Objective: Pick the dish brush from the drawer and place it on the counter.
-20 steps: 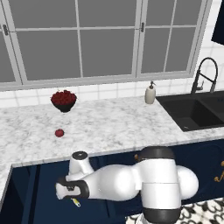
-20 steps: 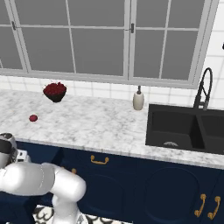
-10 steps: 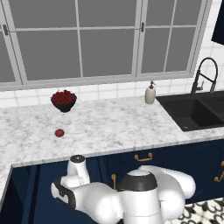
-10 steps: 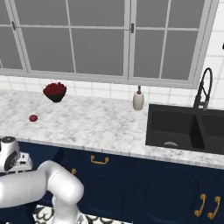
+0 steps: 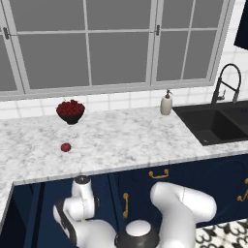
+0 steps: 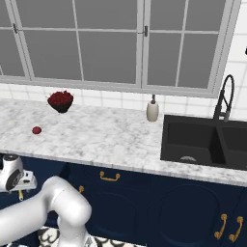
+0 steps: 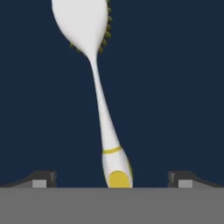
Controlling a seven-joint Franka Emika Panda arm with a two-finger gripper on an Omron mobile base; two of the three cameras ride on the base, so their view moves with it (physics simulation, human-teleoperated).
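- Left base view: the arm bends low in front of the navy cabinets, under the marble counter (image 5: 126, 135); an apple (image 5: 65, 147) sits on top.
- Right base view: the hand hangs low at far left.
- Hand view: the gripper (image 7: 111, 178) is spread wide, holding nothing; the dish brush (image 7: 98, 85) lies between its fingertips on the drawer (image 7: 175, 87) floor.

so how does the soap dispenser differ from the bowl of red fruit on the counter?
The soap dispenser is pale cream, tall and narrow with a pump top; the bowl of red fruit is dark, low and wide, heaped with red. The dispenser stands beside the black sink; the bowl sits further left, behind the small red apple. Both rest upright on the marble counter, back near the tiled wall.
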